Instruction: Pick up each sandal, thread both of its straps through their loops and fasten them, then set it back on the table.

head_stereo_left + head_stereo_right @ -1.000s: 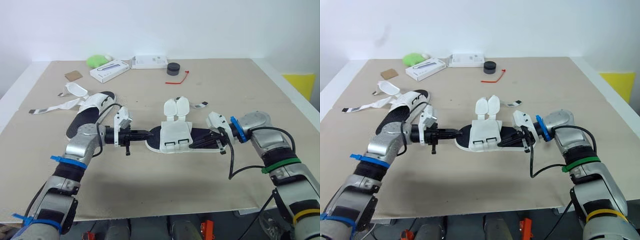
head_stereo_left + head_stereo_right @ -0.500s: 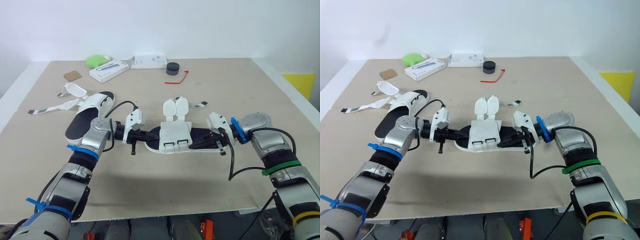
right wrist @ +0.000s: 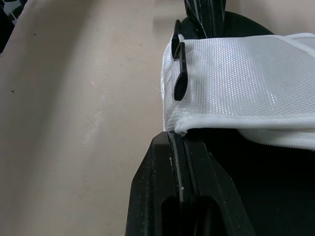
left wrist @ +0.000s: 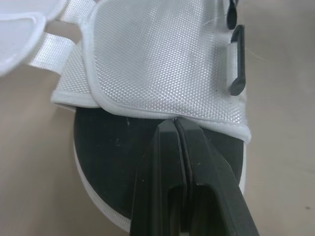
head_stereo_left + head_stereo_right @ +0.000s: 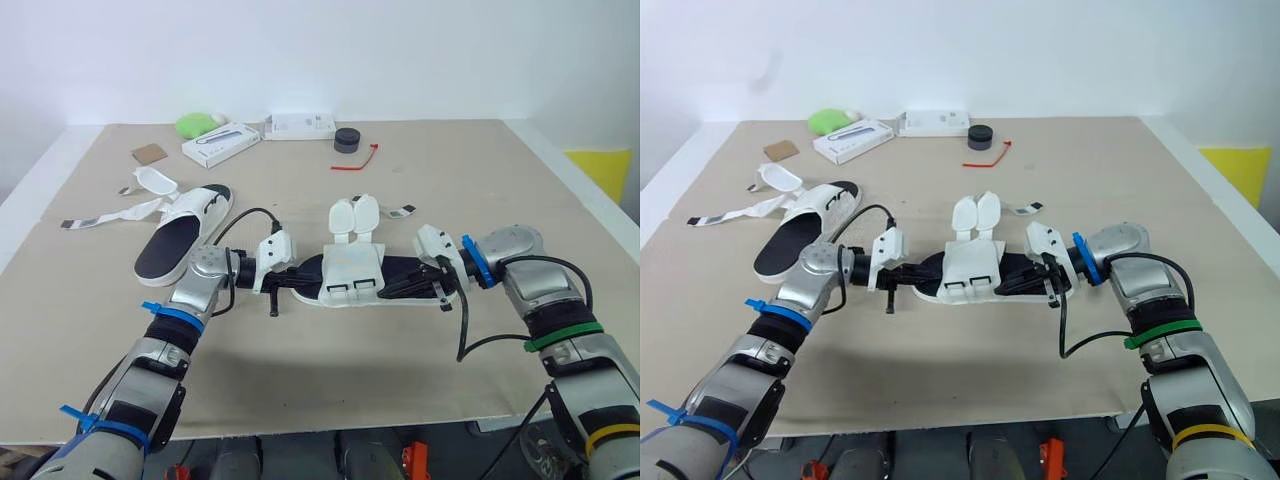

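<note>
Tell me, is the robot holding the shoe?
Cannot be told. The left end effector and right end effector are both shut, tips against opposite edges of the sandal's white flap, with no clear pinch.

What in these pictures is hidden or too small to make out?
1. Left wrist view: whether the left gripper pinches the near sandal's flap; its shut tips cover the hem.
2. Head views: that sandal's sole beneath the right gripper, covered by it.
3. Head views: print on the white box, too small.

Centre sandal [image 5: 350,272] flat, straps unfastened; second sandal [image 5: 185,235] at left, straps splayed.
</note>
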`<move>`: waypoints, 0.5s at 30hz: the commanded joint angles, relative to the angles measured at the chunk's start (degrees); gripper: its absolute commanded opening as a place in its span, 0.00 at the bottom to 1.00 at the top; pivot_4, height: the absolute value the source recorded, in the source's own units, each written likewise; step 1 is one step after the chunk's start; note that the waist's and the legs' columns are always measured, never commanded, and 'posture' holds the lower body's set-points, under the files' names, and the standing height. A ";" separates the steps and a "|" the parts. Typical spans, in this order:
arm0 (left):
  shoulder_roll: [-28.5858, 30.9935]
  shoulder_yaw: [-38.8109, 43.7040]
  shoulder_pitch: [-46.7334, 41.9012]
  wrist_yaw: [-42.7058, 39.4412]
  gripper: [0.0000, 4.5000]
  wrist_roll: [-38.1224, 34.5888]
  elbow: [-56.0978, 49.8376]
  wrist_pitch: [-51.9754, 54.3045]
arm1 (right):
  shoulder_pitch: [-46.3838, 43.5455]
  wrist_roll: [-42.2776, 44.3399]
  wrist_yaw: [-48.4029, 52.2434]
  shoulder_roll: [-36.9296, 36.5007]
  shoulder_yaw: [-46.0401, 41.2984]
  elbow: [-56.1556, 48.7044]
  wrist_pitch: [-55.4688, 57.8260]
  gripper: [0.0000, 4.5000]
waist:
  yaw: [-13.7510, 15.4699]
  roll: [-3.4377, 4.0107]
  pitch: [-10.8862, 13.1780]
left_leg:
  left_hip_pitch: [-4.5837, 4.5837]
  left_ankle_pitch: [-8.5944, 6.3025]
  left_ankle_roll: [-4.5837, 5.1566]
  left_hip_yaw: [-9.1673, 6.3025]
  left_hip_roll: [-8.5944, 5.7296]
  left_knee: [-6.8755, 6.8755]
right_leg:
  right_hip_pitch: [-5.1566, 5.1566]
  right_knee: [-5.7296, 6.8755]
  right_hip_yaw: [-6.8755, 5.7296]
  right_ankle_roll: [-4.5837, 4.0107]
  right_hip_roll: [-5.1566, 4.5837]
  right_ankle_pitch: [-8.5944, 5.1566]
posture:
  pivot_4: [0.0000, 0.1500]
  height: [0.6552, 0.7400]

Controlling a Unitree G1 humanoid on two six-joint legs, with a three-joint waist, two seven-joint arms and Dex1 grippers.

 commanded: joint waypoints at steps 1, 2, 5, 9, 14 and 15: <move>0.75 -2.33 3.76 1.91 0.00 3.71 0.12 1.80 | 1.59 1.31 2.34 -2.98 0.36 -2.86 4.80 0.23 | 0.00 0.02 -0.03 | 0.01 0.00 0.00 0.00 0.00 0.00 | 0.02 0.00 0.00 0.00 0.00 0.00 | 1.00 1.00; 0.84 -2.43 4.17 1.83 0.00 3.63 -0.50 1.97 | 1.90 2.01 2.34 -3.57 0.42 -3.72 5.70 0.30 | -0.01 0.06 -0.06 | 0.01 0.01 0.01 0.00 0.00 0.00 | 0.02 0.00 0.00 0.00 0.00 0.00 | 1.00 1.00; 0.87 -2.60 4.94 1.37 0.00 3.10 -1.68 2.92 | 2.35 2.42 2.34 -4.60 -0.96 -4.90 7.01 0.57 | -0.02 0.10 -0.08 | 0.02 0.01 0.01 0.01 0.00 0.00 | 0.01 0.00 0.01 -0.01 -0.01 0.00 | 1.00 1.00; 0.52 -2.53 5.24 0.55 0.00 2.18 -2.68 4.53 | -1.57 5.23 1.88 -6.14 -5.44 -1.90 12.90 0.70 | -0.03 0.12 -0.08 | -0.01 0.00 0.00 0.01 0.00 -0.02 | -0.01 0.00 0.02 0.00 -0.01 -0.01 | 1.00 1.00; 0.06 -2.30 5.48 0.04 0.00 1.45 -3.83 6.41 | -11.47 7.15 -2.49 -3.66 -10.73 7.77 20.84 0.70 | -0.15 0.21 -0.08 | -0.05 0.00 0.00 0.03 -0.04 -0.07 | -0.11 0.00 0.03 -0.01 -0.04 -0.03 | 1.00 1.00; -0.10 -2.31 5.48 0.04 0.00 1.38 -3.87 6.74 | -14.03 6.30 -5.10 -2.20 -11.28 11.35 21.61 0.70 | -0.17 0.22 -0.08 | -0.05 0.00 0.00 0.03 -0.04 -0.10 | -0.11 0.00 0.04 -0.01 -0.04 -0.04 | 1.00 1.00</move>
